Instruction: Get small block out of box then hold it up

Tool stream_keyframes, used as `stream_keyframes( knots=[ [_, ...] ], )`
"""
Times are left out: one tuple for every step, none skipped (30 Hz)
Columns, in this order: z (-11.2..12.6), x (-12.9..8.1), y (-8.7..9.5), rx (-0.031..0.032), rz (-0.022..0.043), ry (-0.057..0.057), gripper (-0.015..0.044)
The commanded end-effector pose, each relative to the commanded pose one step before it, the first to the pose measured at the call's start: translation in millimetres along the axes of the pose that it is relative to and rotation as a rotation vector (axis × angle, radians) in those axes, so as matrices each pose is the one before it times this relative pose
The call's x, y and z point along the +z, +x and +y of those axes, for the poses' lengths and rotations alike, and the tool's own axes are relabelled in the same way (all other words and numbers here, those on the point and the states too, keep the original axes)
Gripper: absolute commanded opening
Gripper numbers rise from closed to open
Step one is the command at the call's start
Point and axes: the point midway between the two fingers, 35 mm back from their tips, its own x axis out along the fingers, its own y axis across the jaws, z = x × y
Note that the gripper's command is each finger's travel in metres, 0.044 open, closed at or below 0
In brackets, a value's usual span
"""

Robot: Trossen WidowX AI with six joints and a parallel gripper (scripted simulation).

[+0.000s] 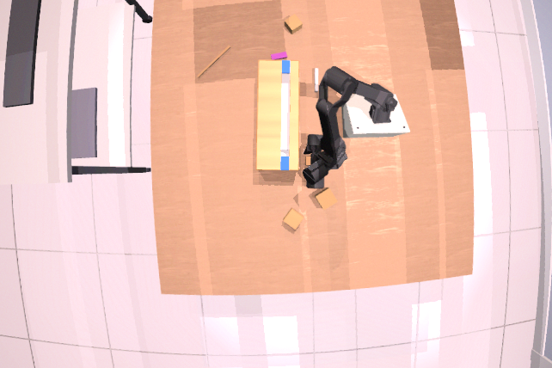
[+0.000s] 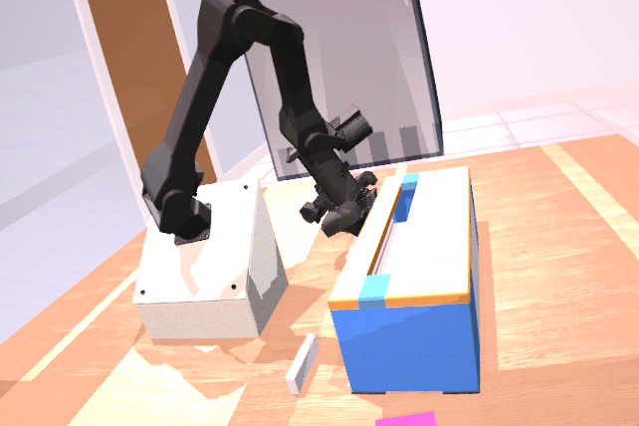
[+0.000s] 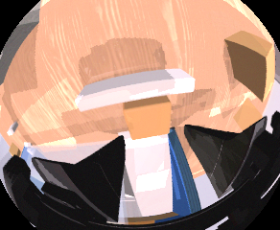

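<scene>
The jaws hang low over the surface, just right of the box (image 1: 272, 113) at its near, blue-marked end, and stand released, spread apart with nothing clamped. The small orange block (image 1: 308, 160) lies out of the box on the surface, close beside the box's clear front. In the wrist view the block (image 3: 147, 118) sits between the two dark fingers, towards their tips; whether either touches it I cannot tell. Two tan cubes (image 1: 326, 198) lie near, just past the jaws. A white bar (image 2: 302, 364) rests between the box and the arm's white pedestal (image 2: 196, 266). A magenta piece (image 1: 279, 55) lies at the box's far end.
</scene>
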Motion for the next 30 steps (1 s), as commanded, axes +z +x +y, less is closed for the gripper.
stream_keyframes(
  knots=[
    [4.25,9.31,6.52,0.01403,-0.01024,-0.0192,0.0285],
    [0.21,0.85,1.3,0.00025,0.0001,-0.0002,0.0285],
    [0.22,0.85,1.29,0.00026,0.00011,-0.0002,0.0285],
    [0.23,0.86,1.28,0.00027,0.00011,-0.0002,0.0285],
    [0.24,0.86,1.26,0.00028,0.00011,-0.0002,0.0285],
    [0.2,0.68,0.99,0.00023,0.00009,-0.0002,0.0285],
    [0.12,0.41,0.59,0.00014,0.00005,-0.0001,0.0285],
    [0.04,0.14,0.2,0.00005,0.00002,0.0,0.0285],
    [0.0,0.0,0.0,0.0,0.0,0.0,0.0285],
    [0.0,0.0,0.0,0.0,0.0,0.0,0.0285],
    [0.0,0.0,0.0,0.0,0.0,0.0,0.0259],
    [0.0,0.0,0.0,0.0,0.0,0.0,0.0233],
    [0.0,0.0,0.0,0.0,0.0,0.0,0.0206],
    [0.0,0.0,0.0,0.0,0.0,0.0,0.018],
    [0.0,0.0,0.0,0.0,0.0,0.0,0.0154],
    [0.0,0.0,0.0,0.0,0.0,0.0,0.0127],
    [0.0,0.0,0.0,0.0,0.0,0.0,0.0101],
    [0.0,0.0,0.0,0.0,0.0,0.0,0.0095],
    [0.0,0.0,0.0,0.0,0.0,0.0,0.0088],
    [0.0,0.0,0.0,0.0,0.0,0.0,0.0081],
    [-0.29,-0.82,-0.39,-0.0022,0.00084,0.0032,0.0055],
    [-0.86,-2.47,-1.19,-0.0066,0.0025,0.0097,0.0029],
    [-1.45,-4.12,-2.01,-0.01106,0.00415,0.0162,0.0003],
    [-0.78,-2.19,-2.25,-0.00369,0.00108,0.0049,0.0],
    [-0.33,-1.01,-2.07,0.00021,-0.00044,-0.0009,0.0],
    [-0.3,-1.0,-2.09,0.00025,-0.00042,-0.0009,0.0],
    [-0.28,-0.99,-2.12,0.00028,-0.0004,-0.0009,0.0],
    [-0.25,-0.98,-2.15,0.00032,-0.00037,-0.0009,0.0],
    [-0.23,-0.97,-2.17,0.00035,-0.00035,-0.0009,0.0],
    [-0.2,-0.96,-2.2,0.00039,-0.00033,-0.0009,0.0]
  ],
)
